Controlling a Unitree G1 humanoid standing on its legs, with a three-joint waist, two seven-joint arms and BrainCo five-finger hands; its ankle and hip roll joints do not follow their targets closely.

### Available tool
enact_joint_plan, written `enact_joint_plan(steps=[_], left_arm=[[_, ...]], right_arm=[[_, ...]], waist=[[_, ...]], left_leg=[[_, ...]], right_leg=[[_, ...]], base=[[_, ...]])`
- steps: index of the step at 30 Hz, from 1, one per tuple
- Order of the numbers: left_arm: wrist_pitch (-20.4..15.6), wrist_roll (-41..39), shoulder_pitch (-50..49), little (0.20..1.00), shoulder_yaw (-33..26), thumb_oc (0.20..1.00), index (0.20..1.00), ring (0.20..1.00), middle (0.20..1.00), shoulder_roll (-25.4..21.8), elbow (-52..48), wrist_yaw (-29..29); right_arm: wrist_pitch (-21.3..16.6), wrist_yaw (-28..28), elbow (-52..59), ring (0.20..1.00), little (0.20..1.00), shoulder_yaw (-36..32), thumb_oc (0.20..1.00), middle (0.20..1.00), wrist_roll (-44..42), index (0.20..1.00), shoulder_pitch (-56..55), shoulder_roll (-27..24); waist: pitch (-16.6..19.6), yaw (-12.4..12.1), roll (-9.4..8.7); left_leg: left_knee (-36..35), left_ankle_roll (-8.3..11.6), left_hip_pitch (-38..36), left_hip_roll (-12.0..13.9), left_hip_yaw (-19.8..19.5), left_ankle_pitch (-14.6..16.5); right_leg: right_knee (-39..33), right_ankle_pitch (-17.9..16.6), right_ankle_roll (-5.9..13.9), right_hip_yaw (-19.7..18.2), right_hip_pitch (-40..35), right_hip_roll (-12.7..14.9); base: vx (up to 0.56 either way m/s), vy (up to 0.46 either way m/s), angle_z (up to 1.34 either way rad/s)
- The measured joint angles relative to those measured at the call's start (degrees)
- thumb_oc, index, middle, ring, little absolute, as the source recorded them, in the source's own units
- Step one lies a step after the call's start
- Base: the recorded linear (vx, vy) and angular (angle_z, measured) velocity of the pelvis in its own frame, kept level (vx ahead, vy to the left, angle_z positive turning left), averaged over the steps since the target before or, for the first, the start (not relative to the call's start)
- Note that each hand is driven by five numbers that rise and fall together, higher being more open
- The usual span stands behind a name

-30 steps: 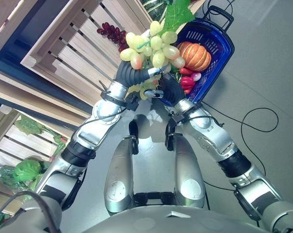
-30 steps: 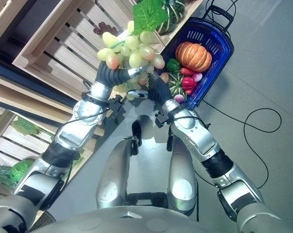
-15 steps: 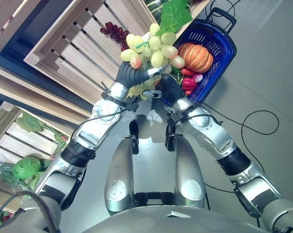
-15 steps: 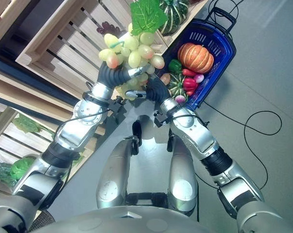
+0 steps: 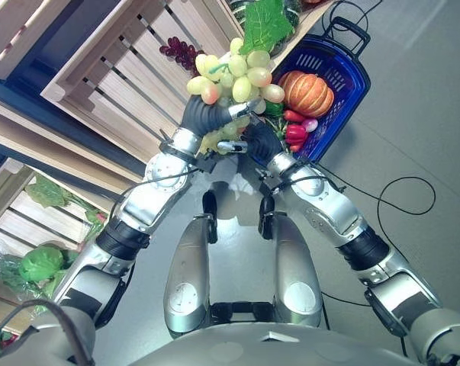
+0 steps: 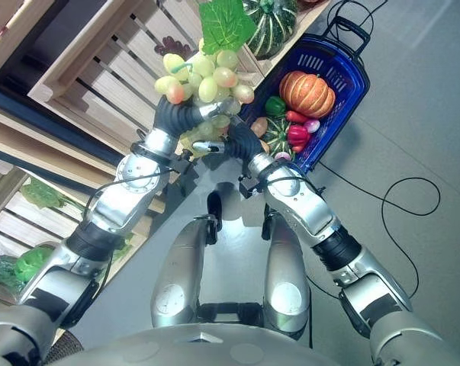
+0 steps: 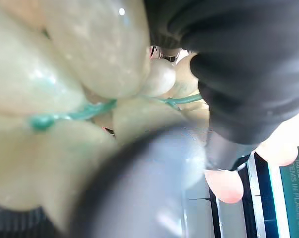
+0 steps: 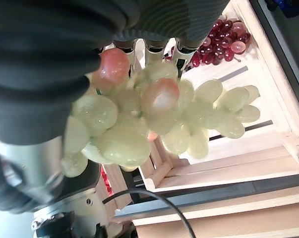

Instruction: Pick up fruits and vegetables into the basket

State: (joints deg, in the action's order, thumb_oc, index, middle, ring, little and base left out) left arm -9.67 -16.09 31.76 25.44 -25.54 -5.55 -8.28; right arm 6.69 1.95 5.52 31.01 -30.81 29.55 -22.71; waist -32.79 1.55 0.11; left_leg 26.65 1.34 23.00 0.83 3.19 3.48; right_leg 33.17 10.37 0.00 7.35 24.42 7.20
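Wooden crates (image 5: 115,76) sit on shelves beside a blue basket (image 5: 344,84) of produce, and the left robot hand curls around a green grape bunch (image 5: 233,72) held aloft near it, the right hand still open at the bunch, apparently for steady carrying.

Cut-off white lettering on green sign (image 7: 294,198)
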Motion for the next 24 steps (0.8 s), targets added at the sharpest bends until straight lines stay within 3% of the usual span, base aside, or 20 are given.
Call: enact_joint_plan(steps=[9, 24], left_arm=[[1.45, 0.25, 0.77, 0.2, 0.84, 0.2, 0.2, 0.2, 0.2, -0.16, 2.37, -0.89], [2.39, 0.28, 1.39, 0.2, 1.55, 0.2, 0.2, 0.2, 0.2, -0.17, 2.39, -2.12]], right_arm=[[3.22, -1.76, -1.26, 0.2, 0.2, 1.39, 0.2, 0.2, -3.22, 0.2, 0.56, 0.15], [2.95, -1.73, -1.89, 0.2, 0.2, 1.36, 0.2, 0.2, -5.72, 0.2, 0.64, 0.17]], waist=[[0.0, -0.14, 0.0], [0.0, -0.22, -0.01]], left_leg=[[-0.01, 0.02, -0.26, -0.05, -0.39, 0.0], [0.0, 0.02, -0.43, -0.06, -0.39, 0.0]], right_leg=[[-0.19, -0.01, -0.01, 0.38, -0.46, 0.02], [-0.19, -0.01, -0.01, 0.4, -0.63, 0.04]], base=[[0.0, -0.002, 0.01], [0.0, 0.0, 0.0]])
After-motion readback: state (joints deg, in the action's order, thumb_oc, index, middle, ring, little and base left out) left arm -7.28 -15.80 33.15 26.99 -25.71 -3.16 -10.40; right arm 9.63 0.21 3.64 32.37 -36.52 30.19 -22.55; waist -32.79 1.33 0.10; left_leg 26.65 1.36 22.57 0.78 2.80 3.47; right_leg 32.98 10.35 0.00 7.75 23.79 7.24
